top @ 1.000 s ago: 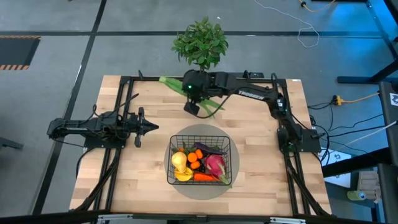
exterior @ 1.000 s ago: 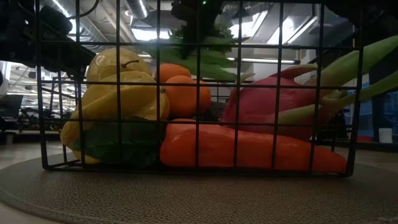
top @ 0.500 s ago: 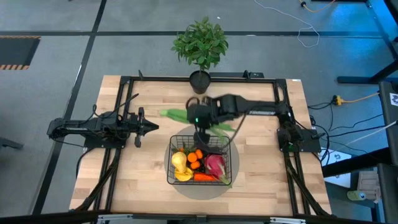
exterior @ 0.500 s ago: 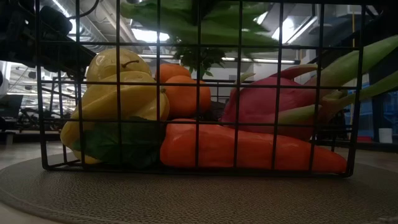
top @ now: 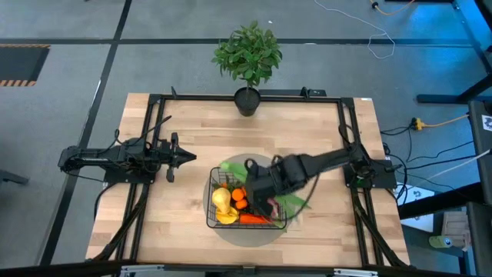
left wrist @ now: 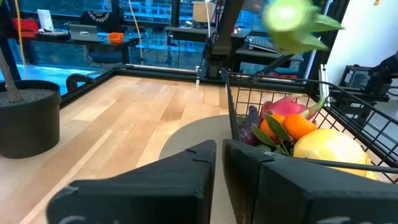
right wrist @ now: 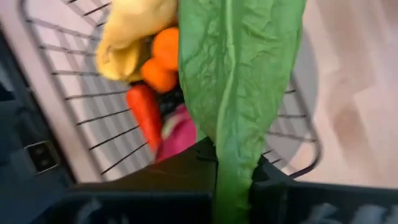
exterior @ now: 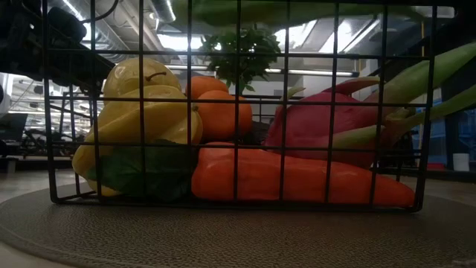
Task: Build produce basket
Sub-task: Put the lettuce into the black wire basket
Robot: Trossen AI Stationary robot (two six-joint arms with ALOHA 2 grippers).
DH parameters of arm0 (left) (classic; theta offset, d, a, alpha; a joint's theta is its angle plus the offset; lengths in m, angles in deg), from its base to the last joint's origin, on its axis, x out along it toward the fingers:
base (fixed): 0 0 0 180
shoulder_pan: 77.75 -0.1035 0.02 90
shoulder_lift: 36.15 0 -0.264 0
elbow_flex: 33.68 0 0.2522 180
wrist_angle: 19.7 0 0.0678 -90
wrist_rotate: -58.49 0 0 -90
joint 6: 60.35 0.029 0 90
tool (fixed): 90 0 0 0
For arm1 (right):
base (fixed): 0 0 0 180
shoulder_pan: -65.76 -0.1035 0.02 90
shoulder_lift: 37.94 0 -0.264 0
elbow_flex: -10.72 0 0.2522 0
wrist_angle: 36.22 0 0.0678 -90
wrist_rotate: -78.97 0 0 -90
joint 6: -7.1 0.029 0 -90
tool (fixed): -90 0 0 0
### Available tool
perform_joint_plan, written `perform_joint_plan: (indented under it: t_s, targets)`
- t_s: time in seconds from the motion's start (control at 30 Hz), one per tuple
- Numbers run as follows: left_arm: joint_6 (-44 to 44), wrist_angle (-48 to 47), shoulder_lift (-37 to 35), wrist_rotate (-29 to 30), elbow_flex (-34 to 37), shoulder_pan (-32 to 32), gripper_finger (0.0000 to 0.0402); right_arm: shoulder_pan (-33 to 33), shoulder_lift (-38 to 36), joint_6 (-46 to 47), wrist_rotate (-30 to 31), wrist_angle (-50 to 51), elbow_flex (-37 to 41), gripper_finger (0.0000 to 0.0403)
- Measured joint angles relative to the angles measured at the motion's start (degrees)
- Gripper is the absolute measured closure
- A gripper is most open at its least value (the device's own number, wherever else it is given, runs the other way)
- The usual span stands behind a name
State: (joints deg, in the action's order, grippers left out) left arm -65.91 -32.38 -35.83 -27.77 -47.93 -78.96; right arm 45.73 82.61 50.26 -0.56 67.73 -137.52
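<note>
The basket (top: 247, 199) sits on a round grey mat (top: 293, 218) near the table's (top: 177, 223) front edge, midway across, with bare wood open on its left, right and back sides. It holds a yellow fruit (exterior: 141, 112), orange tomatoes (exterior: 219, 108), a pink fruit (exterior: 327, 126) and a long red-orange piece (exterior: 290, 179) lying along the front wall; seen from table height, these fill the mesh nearly to the rim. The right gripper (top: 260, 187) hangs over the basket's middle, fingers clamped on a long green leafy vegetable (right wrist: 239, 81) that stretches past the basket's back-left corner and out over its right side, above the other produce. The left gripper (top: 187, 158) hangs still above the table's left half, well apart from the basket, fingers (left wrist: 186, 168) together and holding nothing. A potted plant (top: 247, 58) stands at the middle of the back edge. A black frame runs around the tabletop. Beyond it lie grey floor, cables on the right and, in the low view, ceiling lights.
</note>
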Motion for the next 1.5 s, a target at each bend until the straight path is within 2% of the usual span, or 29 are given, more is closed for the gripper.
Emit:
perform_joint_plan:
  t_s: [0.3, 0.37, 0.47, 0.53, 0.73, 1.07, 1.5]
  targets:
    - [0.0, 0.0, 0.0, 0.0, 0.0, 0.0, 0.0395, -3.8, 0.2, 5.9, -0.1, -2.1, 4.2, 0.0397]
    - [0.0, 0.0, 0.0, 0.0, 0.0, 0.0, 0.0398, -3.1, 0.3, 6.2, -2.6, -6.2, 6.9, 0.0397]
    - [0.0, 0.0, 0.0, 0.0, 0.0, 0.0, 0.0401, -1.6, 0.3, 2.1, -8.0, -12.7, 10.8, 0.0397]
    - [0.0, 0.0, 0.0, 0.0, 0.0, 0.0, 0.04, -0.7, 0.3, 0.1, -9.0, -15.4, 12.8, 0.0397]
    - [0.0, 0.0, 0.0, 0.0, 0.0, 0.0, 0.0389, 2.1, 0.4, 2.5, -9.8, -13.5, 15.0, 0.0397]
    - [0.0, 0.0, 0.0, 0.0, 0.0, 0.0, 0.0373, 5.9, 0.3, 3.1, -20.4, -17.6, 22.0, 0.0397]
    - [0.0, 0.0, 0.0, 0.0, 0.0, 0.0, 0.0377, 6.7, 0.3, -0.4, -17.1, -21.5, 18.2, 0.0397]
